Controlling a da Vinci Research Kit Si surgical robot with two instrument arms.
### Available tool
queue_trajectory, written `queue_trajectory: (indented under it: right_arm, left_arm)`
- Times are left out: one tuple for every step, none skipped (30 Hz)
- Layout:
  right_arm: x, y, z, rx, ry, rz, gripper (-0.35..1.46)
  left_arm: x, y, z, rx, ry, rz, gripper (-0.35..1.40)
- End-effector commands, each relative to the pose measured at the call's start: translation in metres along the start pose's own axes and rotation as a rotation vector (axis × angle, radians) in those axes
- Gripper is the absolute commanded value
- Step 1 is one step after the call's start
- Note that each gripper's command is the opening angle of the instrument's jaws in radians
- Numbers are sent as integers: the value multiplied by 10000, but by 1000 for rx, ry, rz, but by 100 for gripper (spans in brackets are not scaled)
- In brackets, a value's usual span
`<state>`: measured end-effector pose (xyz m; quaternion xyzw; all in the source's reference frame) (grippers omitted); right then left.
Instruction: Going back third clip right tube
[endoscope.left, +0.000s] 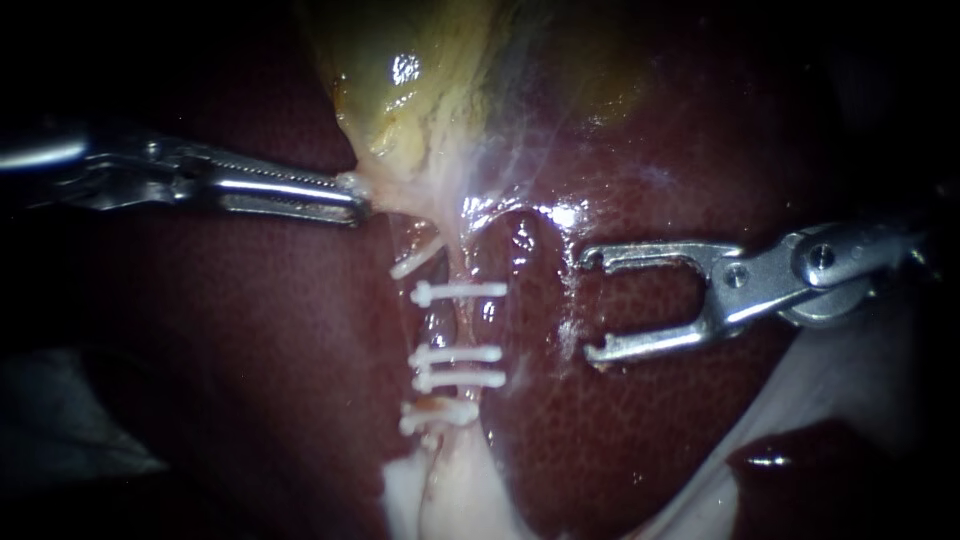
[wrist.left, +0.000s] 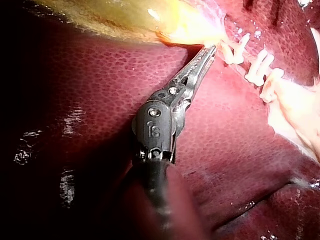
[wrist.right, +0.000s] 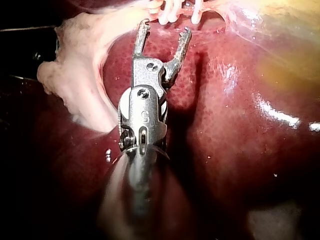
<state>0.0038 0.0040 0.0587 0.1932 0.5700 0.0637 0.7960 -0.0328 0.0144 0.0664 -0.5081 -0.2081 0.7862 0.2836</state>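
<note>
Endoscope view is filled mostly by the dark red liver, wet and glinting. The yellow-green gallbladder lies over its upper part and narrows downward into a pale neck. My right instrument comes in from the right and hangs over bare liver. Its jaws stand wide apart with nothing between them, their tips pointing toward the clipped stalk but apart from it. My left instrument comes in from the left with its slim toothed jaws closed on the pale edge of the gallbladder's neck.

Below that neck the tubes run down side by side toward a lump of pale tissue. I cannot tell left tube from right, nor which clip is the third. Five white clips cross this stalk: one tilted at the top, one below it, a close pair, then the lowest.

From the right wrist, the open jaws have the clips just ahead. From the left wrist, the closed jaws pinch yellow-white tissue, with the clips beside them.
</note>
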Motion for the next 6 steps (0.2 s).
queue_trajectory:
  right_arm:
    - [0, 0, 0, 0, 0, 0, 50]
    - [0, 0, 0, 0, 0, 0, 50]
    - [0, 0, 0, 0, 0, 0, 50]
    - [0, 0, 0, 0, 0, 0, 50]
    - [0, 0, 0, 0, 0, 0, 50]
    - [0, 0, 0, 0, 0, 0, 50]
  left_arm:
    - [0, 1, -1, -1, 0, -1, -35]
    - [1, 1, -1, -1, 0, -1, -35]
    - [1, 1, -1, -1, 0, -1, -35]
    - [0, 1, -1, -1, 0, -1, -35]
    - [0, 1, -1, -1, 0, -1, -35]
    - [0, 1, -1, -1, 0, -1, -35]
